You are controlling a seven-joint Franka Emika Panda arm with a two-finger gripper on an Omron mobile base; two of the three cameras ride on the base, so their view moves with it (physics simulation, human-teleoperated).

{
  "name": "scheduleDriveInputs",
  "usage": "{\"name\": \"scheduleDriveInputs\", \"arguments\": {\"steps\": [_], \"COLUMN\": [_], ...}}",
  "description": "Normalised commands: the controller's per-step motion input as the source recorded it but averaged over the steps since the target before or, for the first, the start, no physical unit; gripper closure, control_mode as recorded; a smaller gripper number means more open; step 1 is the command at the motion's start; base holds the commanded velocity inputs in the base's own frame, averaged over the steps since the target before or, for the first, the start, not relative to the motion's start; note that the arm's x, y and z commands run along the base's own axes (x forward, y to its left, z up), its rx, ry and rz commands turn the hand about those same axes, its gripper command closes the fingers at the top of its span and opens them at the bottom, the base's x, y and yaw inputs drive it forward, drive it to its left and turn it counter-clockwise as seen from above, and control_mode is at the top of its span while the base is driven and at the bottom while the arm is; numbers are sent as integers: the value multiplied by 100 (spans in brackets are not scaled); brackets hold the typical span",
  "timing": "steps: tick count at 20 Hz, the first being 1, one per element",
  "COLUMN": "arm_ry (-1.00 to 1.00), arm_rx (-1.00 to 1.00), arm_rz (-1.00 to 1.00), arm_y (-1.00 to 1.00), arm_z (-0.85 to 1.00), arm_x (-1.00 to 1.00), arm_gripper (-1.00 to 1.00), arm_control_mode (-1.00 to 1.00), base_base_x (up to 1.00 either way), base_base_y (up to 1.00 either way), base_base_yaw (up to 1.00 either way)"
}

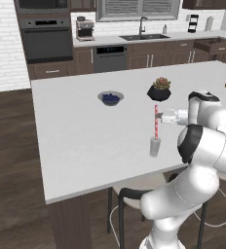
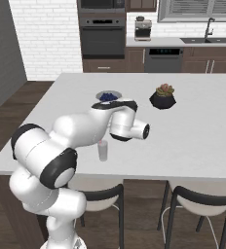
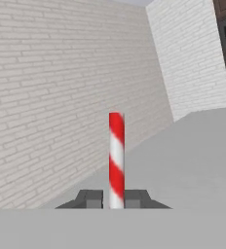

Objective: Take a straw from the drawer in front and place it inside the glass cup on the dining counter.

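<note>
Placing step in hand, by the look of it. Gripper [image 1: 158, 116] turned sideways over the dining counter [image 1: 76, 126], jaws pinched tight on the straw [image 1: 156, 121]. Straw held upright, red and white stripes clear, lower end right above or just at the mouth of the glass cup [image 1: 155, 146]; could not tell from the left base view whether the tip had entered the rim yet. In the hand view, straw [image 3: 116, 160] clamped between the two dark fingertips [image 3: 89, 198], standing straight up from them. In the right base view, glass cup [image 2: 103, 150] near the counter's front edge, partly tucked under the forearm. Blue-filled bowl [image 1: 110, 98] and plant pot [image 1: 159, 90] well apart, further back, no trouble there. Next move likely called for a straight, gentle descent, straw kept upright and centred over the glass, then jaws released. Risk judged: a sideways nudge tipping that light tumbler.
</note>
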Motion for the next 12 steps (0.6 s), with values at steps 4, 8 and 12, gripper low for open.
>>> {"name": "scheduleDriveInputs", "arguments": {"steps": [4,8,12], "arm_ry": [0,0,0], "arm_rx": [0,0,0], "arm_rz": [0,0,0], "arm_y": [0,-1,-11], "arm_z": [-21,-19,-14], "arm_x": [36,14,0], "arm_gripper": [100,100,100], "arm_control_mode": [-100,-100,-100], "base_base_x": [0,0,0], "base_base_y": [0,0,0], "base_base_yaw": [0,0,0]}}
